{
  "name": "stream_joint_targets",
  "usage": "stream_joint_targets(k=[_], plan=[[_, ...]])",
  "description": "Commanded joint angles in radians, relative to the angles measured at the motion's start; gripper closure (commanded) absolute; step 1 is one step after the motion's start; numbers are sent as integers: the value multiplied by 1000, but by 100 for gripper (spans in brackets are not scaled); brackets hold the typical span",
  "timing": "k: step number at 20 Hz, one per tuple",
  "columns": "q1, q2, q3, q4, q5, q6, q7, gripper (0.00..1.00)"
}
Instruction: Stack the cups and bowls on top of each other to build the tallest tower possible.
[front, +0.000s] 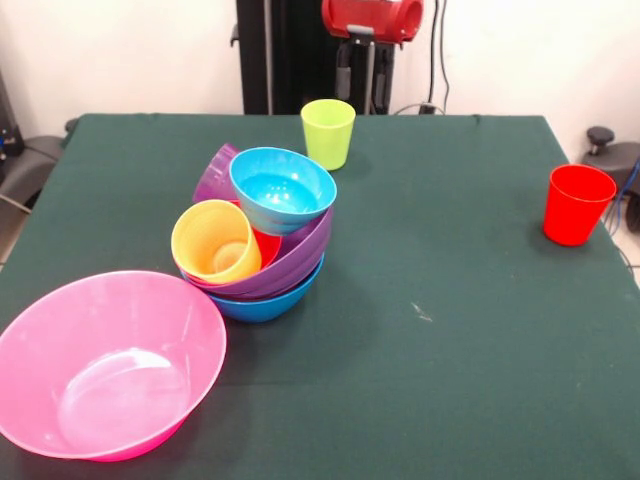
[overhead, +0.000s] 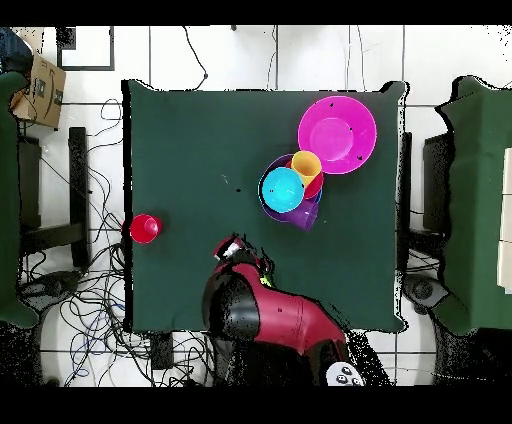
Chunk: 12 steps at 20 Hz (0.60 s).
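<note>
**Tower of nested bowls and cups at centre-left; three containers apart from it**

The tower (front: 262, 245) stands on the green worktop (front: 450, 300), left of centre in the front view. Its base is the medium blue bowl (front: 265, 300), upright on the cloth. Nested in it is the large purple bowl (front: 295, 262), tilted, its rim rising toward the upper right. Inside the purple bowl lie several pieces. A yellow cup (front: 216, 241) rests on its side at the left of the pile, its mouth facing the lower left; nothing shows inside it. A small red bowl (front: 267, 247) shows only as a sliver between the yellow cup and the purple bowl's wall. A light blue bowl (front: 283, 190) sits on top, tipped toward the camera, empty. Behind it, a translucent purple cup (front: 214, 176) leans at the upper left of the pile, mostly hidden.

The very large pink bowl (front: 105, 365) stands upright and empty at the lower left of the frame, just beside the tower; whether they touch cannot be told. The lime green cup (front: 328, 133) stands upright at upper centre, near the tower but apart from it. The red cup (front: 577, 204) stands upright and alone at the right edge, well apart from everything else.

The arm (front: 372, 20) shows at the top edge of the front view, held above the back part of the worktop. The hand (front: 357, 75) hangs beneath it; how far it is open cannot be told, and nothing is seen in its grasp.
</note>
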Motion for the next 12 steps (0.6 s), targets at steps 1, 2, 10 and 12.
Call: stream_joint_targets(k=[1,2,10,12], plan=[[-15,-1,48,50,-46,63,81,0],[-15,3,43,46,-49,61,78,0],[-4,58,17,66,-70,0,92,0],[1,69,10,69,-73,-11,98,0]])
